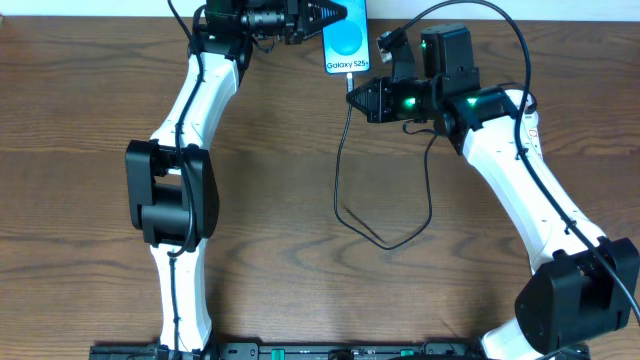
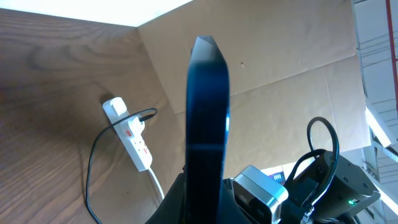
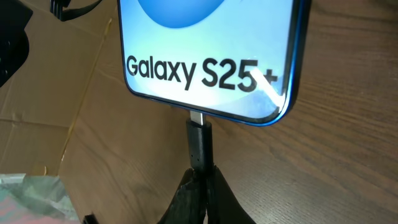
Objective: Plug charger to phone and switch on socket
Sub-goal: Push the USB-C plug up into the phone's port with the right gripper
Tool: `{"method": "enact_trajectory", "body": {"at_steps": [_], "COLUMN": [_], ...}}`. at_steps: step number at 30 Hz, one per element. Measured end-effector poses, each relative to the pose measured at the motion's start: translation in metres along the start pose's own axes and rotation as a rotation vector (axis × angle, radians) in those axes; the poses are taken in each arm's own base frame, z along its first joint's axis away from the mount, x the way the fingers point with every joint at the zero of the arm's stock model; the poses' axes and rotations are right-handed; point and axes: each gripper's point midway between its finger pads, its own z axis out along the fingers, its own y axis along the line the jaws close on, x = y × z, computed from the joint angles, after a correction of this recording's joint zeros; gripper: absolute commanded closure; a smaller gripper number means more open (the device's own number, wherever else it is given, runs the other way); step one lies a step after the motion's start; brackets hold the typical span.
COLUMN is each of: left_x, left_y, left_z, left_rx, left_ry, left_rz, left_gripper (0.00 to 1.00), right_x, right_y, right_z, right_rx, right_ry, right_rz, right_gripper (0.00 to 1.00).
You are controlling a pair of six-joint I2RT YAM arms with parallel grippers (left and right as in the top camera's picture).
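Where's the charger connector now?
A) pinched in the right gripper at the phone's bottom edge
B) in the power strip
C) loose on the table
A: in the right wrist view the right gripper pinches the charger connector at the bottom edge of the phone.

Inventory of surroundings:

1. Table (image 1: 80, 150): brown wood-grain top, matte. It extends under the left gripper (image 1: 318, 22) and the right gripper (image 3: 199, 183). In the right wrist view it shows to the right of that gripper.
2. Cardboard sheet (image 2: 280, 68): brown, flat, marked with straight fold creases. It lies ahead of the left gripper, with a pale edge meeting the wood. In the right wrist view, cardboard also lies to the left of the right gripper.
3. Crumpled pale material (image 3: 25, 199): tinted green and pink, low and to the left of the right gripper. Its kind cannot be told.
4. White slatted structure (image 2: 380, 56): far right of the left gripper, beyond the cardboard. Too blurred to identify.
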Motion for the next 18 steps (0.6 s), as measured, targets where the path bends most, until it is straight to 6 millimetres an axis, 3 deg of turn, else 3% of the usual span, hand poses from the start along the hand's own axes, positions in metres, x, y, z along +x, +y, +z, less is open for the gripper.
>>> {"method": "enact_trajectory", "body": {"at_steps": [18], "left_x": [-0.0012], "left_y": [-0.0003], "left_z": [-0.0011], "left_rx": [0.0], "left_ry": [-0.004], "left_rz": [0.005], "left_gripper": [0.93], "right_x": [-0.0031], "right_y": [0.002], "right_z": [0.0], "right_rx": [-0.01], "right_ry": [-0.011], "right_rz": [0.014], "right_gripper": [0.99]}}
